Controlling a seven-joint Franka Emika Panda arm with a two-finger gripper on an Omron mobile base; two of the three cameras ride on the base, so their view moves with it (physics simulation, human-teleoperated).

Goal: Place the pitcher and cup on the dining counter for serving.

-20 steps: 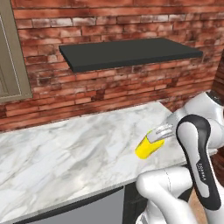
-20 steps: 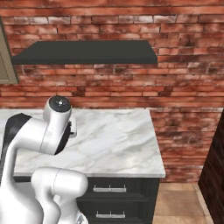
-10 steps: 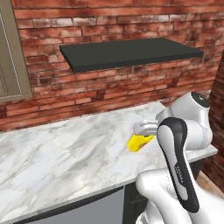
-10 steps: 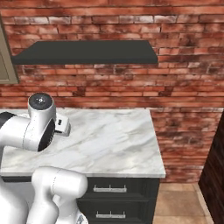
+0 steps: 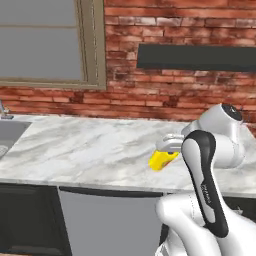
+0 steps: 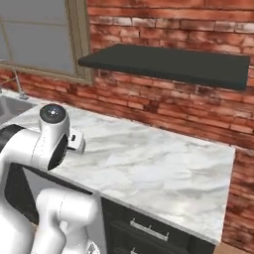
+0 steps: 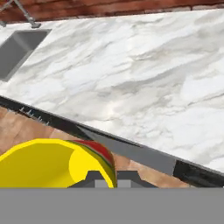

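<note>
A: Cup (image 5: 163, 160), yellow, tipped on its side, held above the floor just in front of the marble worktop (image 5: 85, 150).

B: Gripped how?

A: Clamped at the rim by the gripper (image 5: 170, 146), jaws pressed together on the cup wall. From the hand camera, open mouth of the cup (image 7: 48, 164) seen low in the picture, red mark along its rim.

B: Surroundings?

A: Brick wall (image 6: 163, 104) behind, dark shelf (image 6: 168, 63) mounted on it, window (image 5: 42, 42) to the left, sink (image 7: 19, 50) at the worktop's far end.
</note>
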